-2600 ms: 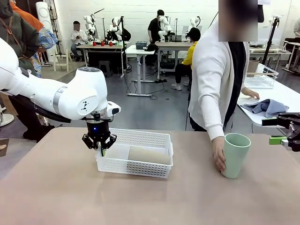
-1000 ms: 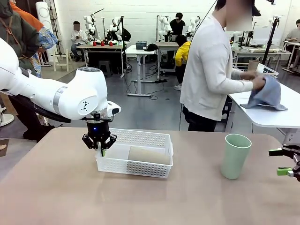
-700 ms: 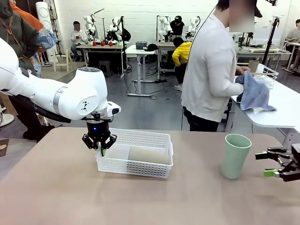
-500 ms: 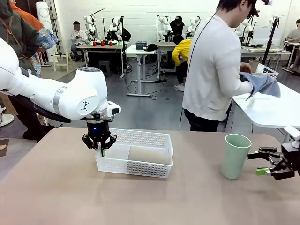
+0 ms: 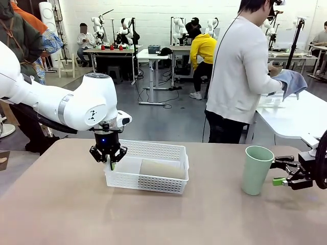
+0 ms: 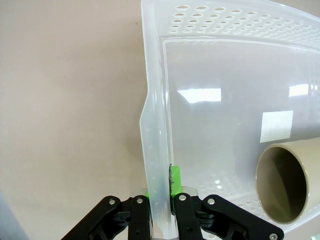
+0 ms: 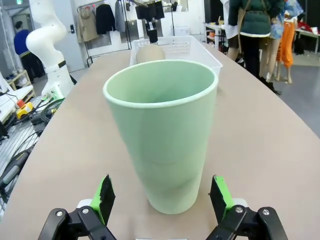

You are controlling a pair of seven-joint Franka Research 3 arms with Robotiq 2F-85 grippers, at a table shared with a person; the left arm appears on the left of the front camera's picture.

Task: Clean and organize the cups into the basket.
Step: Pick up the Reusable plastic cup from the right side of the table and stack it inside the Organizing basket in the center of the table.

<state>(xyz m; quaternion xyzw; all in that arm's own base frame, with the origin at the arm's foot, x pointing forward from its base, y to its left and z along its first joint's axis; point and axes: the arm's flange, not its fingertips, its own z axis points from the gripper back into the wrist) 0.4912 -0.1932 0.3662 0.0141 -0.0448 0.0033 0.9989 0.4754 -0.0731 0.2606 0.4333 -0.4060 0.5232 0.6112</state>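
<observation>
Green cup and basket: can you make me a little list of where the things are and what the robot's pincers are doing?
mint green cup: upright on the table, to the right of the basket
tan cup: lying on its side inside the basket
left pincer: shut on the basket's left wall
right pincer: open, close beside the mint green cup, not gripping it
person: turned away at another table, holding a blue-grey cloth
</observation>
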